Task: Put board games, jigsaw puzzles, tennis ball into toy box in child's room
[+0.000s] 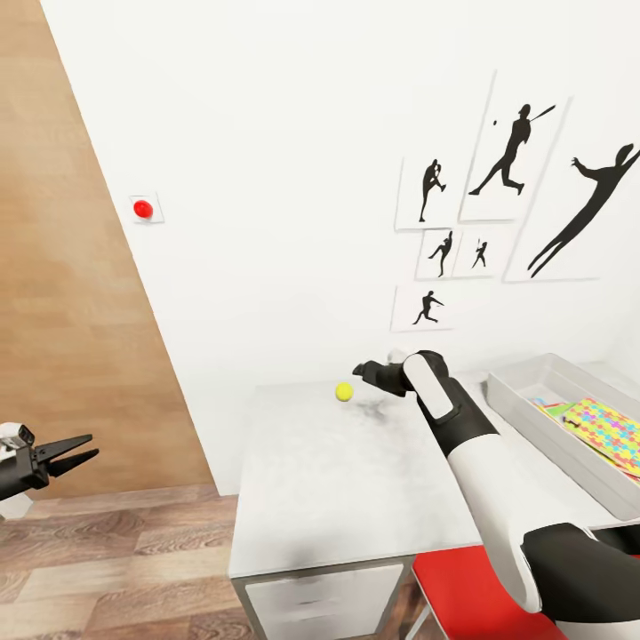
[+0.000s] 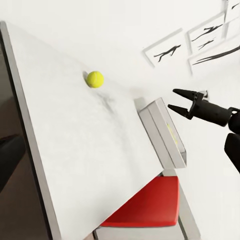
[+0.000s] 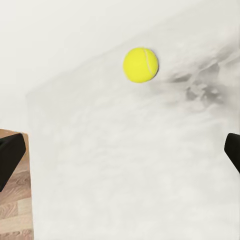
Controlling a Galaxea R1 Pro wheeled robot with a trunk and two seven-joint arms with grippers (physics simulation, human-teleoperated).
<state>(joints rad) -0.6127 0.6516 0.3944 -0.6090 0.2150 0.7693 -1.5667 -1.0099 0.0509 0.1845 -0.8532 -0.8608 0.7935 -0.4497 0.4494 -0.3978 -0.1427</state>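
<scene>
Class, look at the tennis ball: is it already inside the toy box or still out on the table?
Out. The tennis ball rests on the bare table near the wall, apart from the toy box, with the open right gripper near it.

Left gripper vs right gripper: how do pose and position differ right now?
The right gripper is stretched out over the table, close to the tennis ball; the left gripper hangs off the table's side, above the wood floor. Both are open equally wide. Both are empty.
</scene>
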